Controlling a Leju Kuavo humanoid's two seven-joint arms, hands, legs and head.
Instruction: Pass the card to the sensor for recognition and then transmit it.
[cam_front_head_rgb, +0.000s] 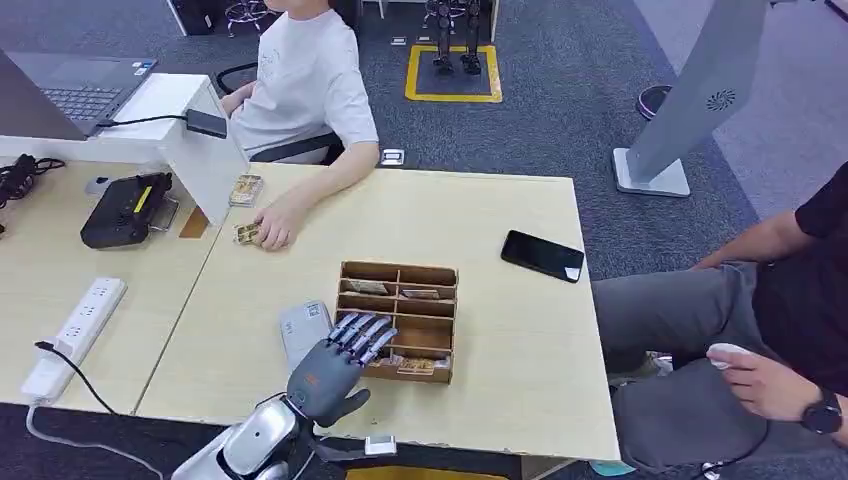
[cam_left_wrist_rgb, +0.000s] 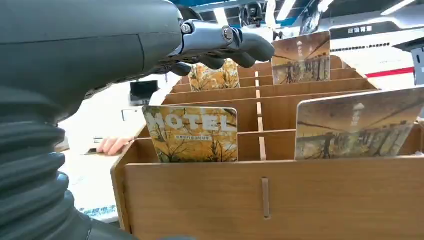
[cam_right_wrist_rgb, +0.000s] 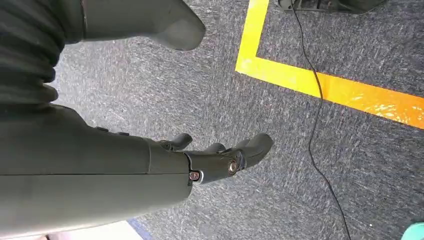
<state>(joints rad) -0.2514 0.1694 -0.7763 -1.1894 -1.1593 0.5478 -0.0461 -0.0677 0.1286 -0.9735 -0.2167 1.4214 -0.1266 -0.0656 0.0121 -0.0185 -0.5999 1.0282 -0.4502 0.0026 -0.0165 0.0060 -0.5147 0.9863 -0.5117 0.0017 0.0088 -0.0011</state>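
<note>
Desk (cam_front_head_rgb: 480, 215) — cards (cam_left_wrist_rgb: 192, 134) half-hidden in organizer (cam_front_head_rgb: 398, 318)

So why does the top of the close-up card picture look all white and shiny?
In the left wrist view, bright ceiling lights wash out the background above the wooden card box, while the HOTEL card stays sharp; the left hand looms dark and huge. The head view is evenly lit.

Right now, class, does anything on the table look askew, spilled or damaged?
Nothing stands out. The wooden card organizer sits flat, its cards upright in their slots. The black phone lies flat, slightly angled. The left hand reaches over the organizer, holding nothing.
</note>
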